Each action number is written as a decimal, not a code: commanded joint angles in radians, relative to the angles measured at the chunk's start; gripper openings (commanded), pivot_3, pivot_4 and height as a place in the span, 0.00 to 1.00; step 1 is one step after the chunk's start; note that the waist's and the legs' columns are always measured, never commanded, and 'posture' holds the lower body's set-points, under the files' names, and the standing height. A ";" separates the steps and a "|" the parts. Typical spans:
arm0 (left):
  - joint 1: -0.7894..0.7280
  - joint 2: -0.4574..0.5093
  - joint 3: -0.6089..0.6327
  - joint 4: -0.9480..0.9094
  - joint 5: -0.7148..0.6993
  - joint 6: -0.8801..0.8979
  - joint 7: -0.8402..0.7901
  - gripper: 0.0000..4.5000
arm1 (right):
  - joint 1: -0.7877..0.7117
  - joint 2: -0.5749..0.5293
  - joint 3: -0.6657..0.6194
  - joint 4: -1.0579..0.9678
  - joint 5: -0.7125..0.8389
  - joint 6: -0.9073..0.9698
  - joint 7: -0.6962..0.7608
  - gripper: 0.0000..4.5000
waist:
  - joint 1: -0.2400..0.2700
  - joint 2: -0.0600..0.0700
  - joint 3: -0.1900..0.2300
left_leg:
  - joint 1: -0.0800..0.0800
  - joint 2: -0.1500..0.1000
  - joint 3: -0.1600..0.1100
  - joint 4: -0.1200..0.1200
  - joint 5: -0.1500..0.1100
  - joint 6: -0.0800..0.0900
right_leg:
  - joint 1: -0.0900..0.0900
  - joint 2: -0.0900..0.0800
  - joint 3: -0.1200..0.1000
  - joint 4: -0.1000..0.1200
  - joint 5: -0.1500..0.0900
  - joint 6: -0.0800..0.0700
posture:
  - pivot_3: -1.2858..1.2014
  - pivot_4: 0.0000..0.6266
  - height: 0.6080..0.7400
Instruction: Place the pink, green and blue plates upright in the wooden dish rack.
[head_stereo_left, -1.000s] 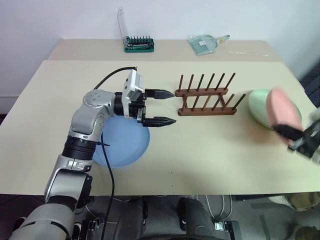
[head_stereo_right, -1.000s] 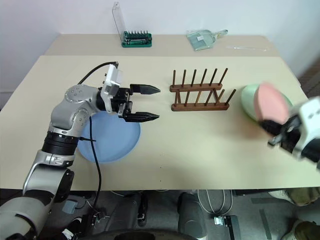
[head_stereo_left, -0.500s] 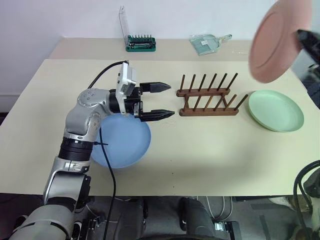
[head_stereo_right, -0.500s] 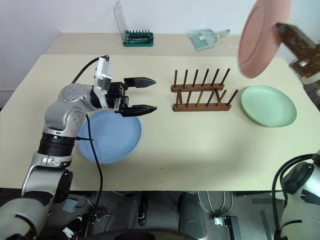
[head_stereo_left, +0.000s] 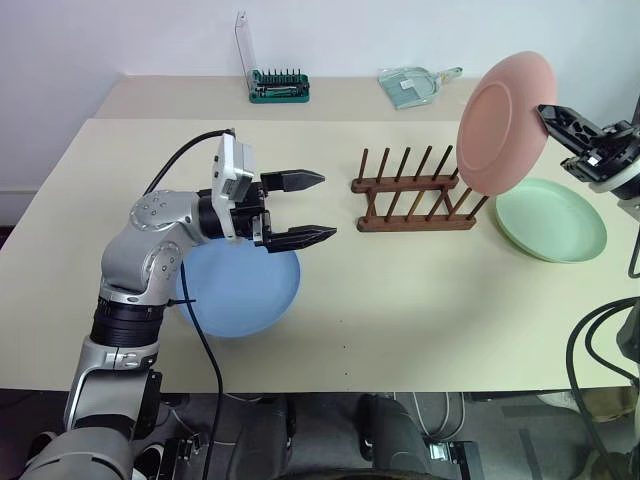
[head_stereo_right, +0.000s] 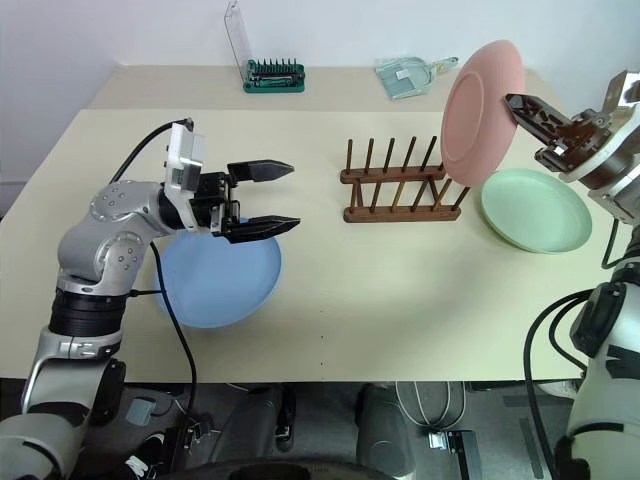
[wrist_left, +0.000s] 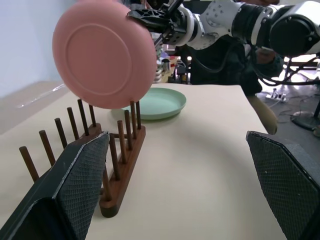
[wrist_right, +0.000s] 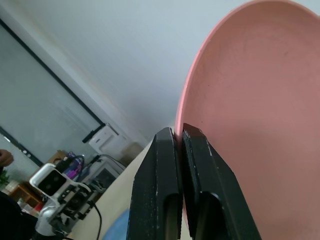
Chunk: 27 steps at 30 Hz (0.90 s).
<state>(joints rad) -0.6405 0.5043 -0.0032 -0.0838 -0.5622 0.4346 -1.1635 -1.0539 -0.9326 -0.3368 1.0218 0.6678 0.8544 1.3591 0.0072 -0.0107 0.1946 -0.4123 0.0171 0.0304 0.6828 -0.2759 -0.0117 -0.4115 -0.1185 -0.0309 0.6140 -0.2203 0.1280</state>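
Broad beige rectangular table (head_stereo_left: 420, 300), matte top; a second, slightly darker table butts against its far edge.

Round light blue shallow plate (head_stereo_left: 245, 290) lies flat near the table's front left, partly under the left arm.

Round pale mint green shallow plate (head_stereo_left: 550, 220) lies flat at the right side, just beside the rack's right end.

Round salmon pink shallow plate (head_stereo_left: 503, 122) is in the air, tilted nearly on edge, above the right end of the rack and the near rim of the green plate. Its underside faces left. Not touching the pegs.

Small dark reddish-brown wooden dish rack (head_stereo_left: 415, 200) sits mid-table: two base rails, thin upright pegs, every slot unfilled.

Left gripper (head_stereo_left: 312, 208) hangs over the table between the blue plate and the rack, pointing right toward the rack; both black fingers spread wide, nothing between them.

Right gripper (head_stereo_left: 548, 115) reaches in from the right, fingers (wrist_right: 167, 190) pinched tight on the pink plate's rim.

On the far table: green screwdriver-bit holder (head_stereo_left: 279, 88) with clear lid raised, and a clear plastic dustpan (head_stereo_left: 412, 85).
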 joint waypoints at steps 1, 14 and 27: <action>-0.005 0.011 0.021 -0.034 -0.020 -0.002 0.010 1.00 | -0.031 -0.027 -0.006 0.044 -0.046 -0.058 0.025 0.01 | 0.000 0.000 0.000 | 0.000 0.000 0.000 0.000 0.000 0.000 | 0.000 0.000 0.000 0.000 0.000 0.000 | 0.52 0.24 0.88; -0.020 0.009 0.003 -0.014 -0.013 -0.012 0.005 1.00 | -0.016 0.008 -0.041 0.059 -0.119 -0.182 -0.033 0.99 | -0.002 0.000 0.000 | 0.000 0.000 0.000 0.000 0.000 0.000 | 0.000 0.000 0.000 0.000 0.000 0.000 | 0.52 0.24 0.88; -0.010 -0.008 -0.003 -0.026 -0.011 -0.030 0.024 1.00 | 0.323 -0.027 -0.165 -0.350 -0.182 -0.560 -0.350 0.99 | 0.004 0.001 0.000 | 0.000 0.000 0.000 0.001 0.000 0.000 | 0.001 0.000 0.000 0.000 0.000 0.001 | 0.52 0.24 0.88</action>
<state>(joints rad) -0.6412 0.5005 -0.0165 -0.0832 -0.5671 0.4263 -1.1463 -0.7340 -0.9128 -0.4689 0.7582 0.4894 0.3020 1.0361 0.0112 -0.0095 0.1949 -0.4121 0.0169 0.0309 0.6834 -0.2757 -0.0121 -0.4107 -0.1187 -0.0307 0.6140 -0.2205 0.1287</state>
